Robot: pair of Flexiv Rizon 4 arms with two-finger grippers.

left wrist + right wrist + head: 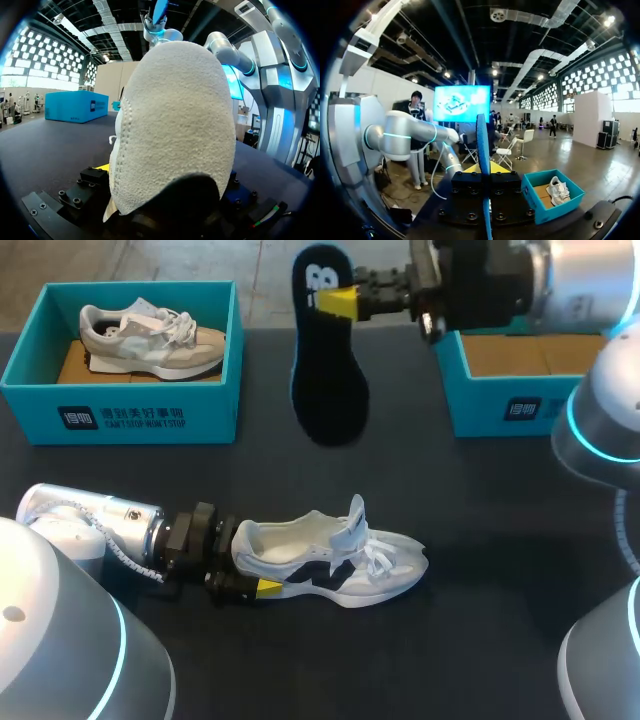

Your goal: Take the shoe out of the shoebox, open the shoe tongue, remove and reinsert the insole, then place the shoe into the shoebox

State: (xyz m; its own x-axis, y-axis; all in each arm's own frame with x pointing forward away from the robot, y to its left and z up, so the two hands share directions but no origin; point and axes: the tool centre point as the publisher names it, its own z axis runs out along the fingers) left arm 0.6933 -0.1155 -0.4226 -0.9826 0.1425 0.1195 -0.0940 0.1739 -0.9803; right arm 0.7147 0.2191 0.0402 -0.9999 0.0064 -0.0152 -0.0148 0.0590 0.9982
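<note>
Down on the dark table [480, 540], sitting on its sole, toe pointing to the right side: white sneaker [330, 560] with dark side markings, tongue [356, 512] flipped up and standing clear of the laces, mouth of the shoe gaping open. Clamped at the heel by the left gripper [262, 587], coming in low from the left, one yellow tip pressed to the near side of the heel, the other finger hidden behind the collar. From the left wrist, filling almost everything: pale pebbled back of the white sneaker [175, 125], wedged right between the fingers, a sliver of yellow tip [102, 167] peeking out beside it, black finger bodies hugging both flanks. Up top, held clear above the table by the right gripper [338, 302]: dark insole [328, 360], hanging toe-down, pinched near its heel end with a yellow tip across its face. Hanging between the two teal boxes, well apart from the sneaker below. From the right wrist, seen edge-on: insole [482, 145] as a thin blue blade running straight up between the fingers of the right gripper [485, 169], squeezed narrow onto it. Off at the left rear, a teal shoebox [30, 390] carrying a grey-and-beige sneaker [150, 338]; same box [540, 210] and sneaker [555, 190] showing past the right gripper. At the right rear, a second teal shoebox [480, 405], brown cardboard floor showing.
</note>
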